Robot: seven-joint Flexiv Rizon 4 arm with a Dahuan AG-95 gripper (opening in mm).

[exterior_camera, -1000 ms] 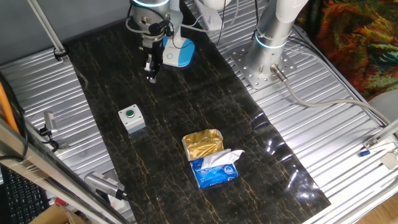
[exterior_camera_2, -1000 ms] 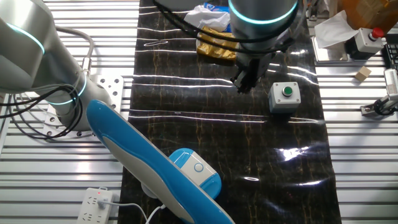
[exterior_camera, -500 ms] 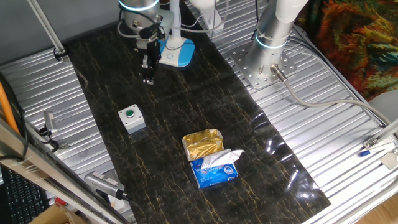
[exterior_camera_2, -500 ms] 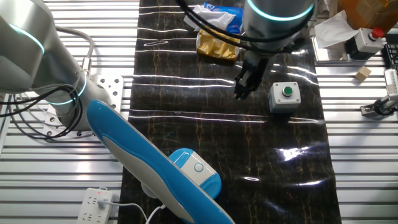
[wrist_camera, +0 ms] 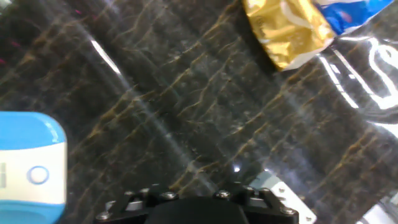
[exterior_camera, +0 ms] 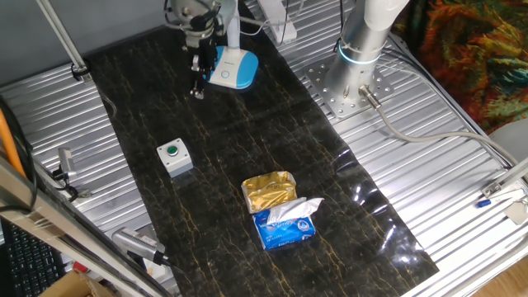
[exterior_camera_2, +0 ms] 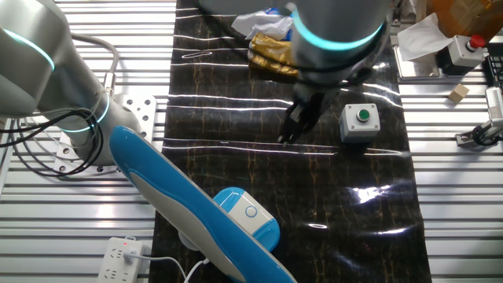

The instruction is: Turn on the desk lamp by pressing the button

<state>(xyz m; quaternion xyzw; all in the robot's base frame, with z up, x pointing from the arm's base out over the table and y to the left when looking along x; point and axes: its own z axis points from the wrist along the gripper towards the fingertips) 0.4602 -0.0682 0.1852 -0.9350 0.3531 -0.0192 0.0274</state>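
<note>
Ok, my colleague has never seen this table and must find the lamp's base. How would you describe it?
Start at the dark marble-patterned mat and go to its end beside the gripper. The desk lamp stands there; its flat rounded-square base, light blue with a white centre, differs from the grey green-button box.

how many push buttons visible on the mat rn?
2: the green button on the grey box at mid-mat, and the round button on the desk lamp base at the mat's far end. Others may be hidden.

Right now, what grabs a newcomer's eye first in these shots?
The blue-and-white desk lamp, its long head sweeping across the other fixed view, base at the mat's far end. Next, the gripper hanging beside that base, then the gold packet and the green-button box mid-mat.
</note>
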